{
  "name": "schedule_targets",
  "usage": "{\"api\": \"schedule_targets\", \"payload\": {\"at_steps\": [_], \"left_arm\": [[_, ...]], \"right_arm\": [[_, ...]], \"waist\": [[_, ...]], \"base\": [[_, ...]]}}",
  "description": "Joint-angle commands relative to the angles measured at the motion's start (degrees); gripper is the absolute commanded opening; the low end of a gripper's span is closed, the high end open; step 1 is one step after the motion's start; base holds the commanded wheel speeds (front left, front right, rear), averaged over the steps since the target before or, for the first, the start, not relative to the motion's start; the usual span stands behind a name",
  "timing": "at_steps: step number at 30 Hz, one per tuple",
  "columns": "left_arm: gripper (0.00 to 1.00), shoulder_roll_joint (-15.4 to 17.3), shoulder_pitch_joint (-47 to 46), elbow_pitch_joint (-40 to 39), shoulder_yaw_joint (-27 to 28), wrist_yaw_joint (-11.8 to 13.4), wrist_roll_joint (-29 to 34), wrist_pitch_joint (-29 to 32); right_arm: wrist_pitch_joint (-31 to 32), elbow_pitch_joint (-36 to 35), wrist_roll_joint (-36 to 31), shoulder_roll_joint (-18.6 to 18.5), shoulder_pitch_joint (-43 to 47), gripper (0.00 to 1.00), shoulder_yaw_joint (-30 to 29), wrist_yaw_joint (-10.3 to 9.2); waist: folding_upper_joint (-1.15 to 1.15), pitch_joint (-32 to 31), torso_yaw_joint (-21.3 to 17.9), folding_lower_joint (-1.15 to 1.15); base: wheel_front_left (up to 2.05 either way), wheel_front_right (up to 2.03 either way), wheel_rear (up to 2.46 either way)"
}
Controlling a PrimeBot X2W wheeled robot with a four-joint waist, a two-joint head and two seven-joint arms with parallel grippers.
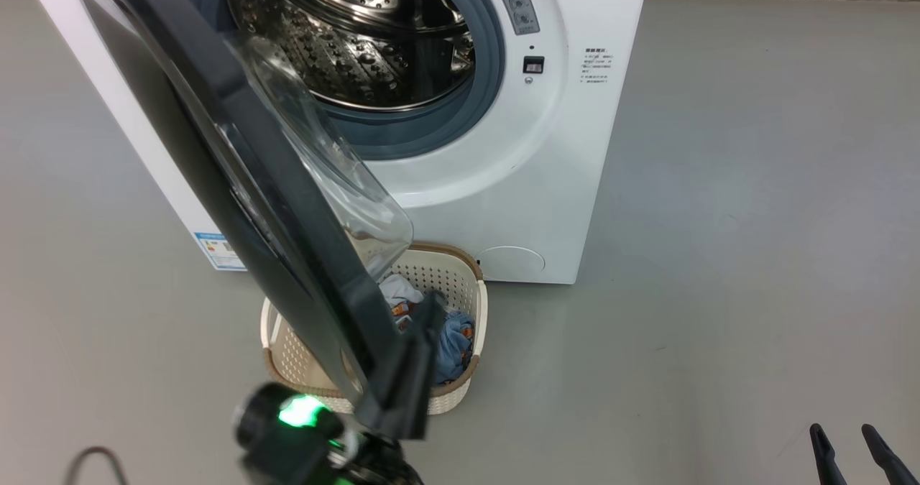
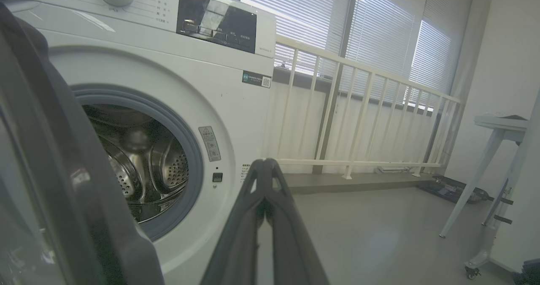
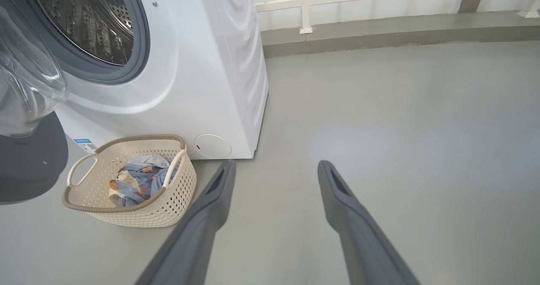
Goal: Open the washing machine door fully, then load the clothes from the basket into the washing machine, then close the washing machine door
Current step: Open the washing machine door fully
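Observation:
The washing machine (image 1: 546, 183) stands with its steel drum (image 1: 359, 32) exposed. The washing machine door (image 1: 237, 154) is swung out toward me, its black rim running diagonally and its glass bowl (image 1: 323, 154) facing the drum. The basket (image 1: 460, 269) sits on the floor below the door, holding blue and cream clothes (image 1: 453, 341). My left gripper (image 1: 433, 302) is shut with nothing between its fingers, close by the door's inner side and above the basket; its tips (image 2: 265, 163) meet in the left wrist view. My right gripper (image 3: 276, 163) is open at the lower right, away from the basket (image 3: 168, 200).
Open grey floor (image 1: 719, 255) stretches right of the machine. A white railing (image 2: 358, 120) and blinds stand behind it, and a white table leg (image 2: 472, 188) rises at the far right. A dark cable (image 1: 86, 460) lies at the lower left.

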Motion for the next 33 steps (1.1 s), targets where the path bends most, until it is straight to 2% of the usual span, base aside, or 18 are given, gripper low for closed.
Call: {"api": "schedule_targets", "payload": {"at_steps": [1,5,14,33], "left_arm": [[0.00,0.18,-2.02,-0.01,0.83,-0.33,-0.37,-0.29],[0.00,0.18,-2.44,6.26,-1.73,-0.74,-2.50,-0.29],[0.00,0.18,-5.81,17.25,-0.59,-0.94,-6.59,-0.29],[0.00,0.18,-7.91,23.32,4.67,-1.05,-9.26,-0.29]], "right_arm": [[-0.70,-1.42,-0.55,-1.76,-0.21,1.00,1.06,0.16],[-0.70,-1.38,-0.51,-1.69,-0.35,1.00,1.31,0.16],[-0.70,-1.29,-0.54,-1.76,-0.89,1.00,1.53,0.16],[-0.70,-1.86,-0.72,-1.59,-1.14,1.00,0.90,0.16]], "waist": [[0.00,0.00,-0.07,0.00],[0.00,0.03,-0.12,0.00],[0.00,0.47,-0.15,0.00],[0.00,0.89,-0.15,0.00]], "base": [[0.00,0.00,0.00],[0.00,0.00,0.00],[0.00,0.00,0.00],[0.00,0.00,0.00]]}}
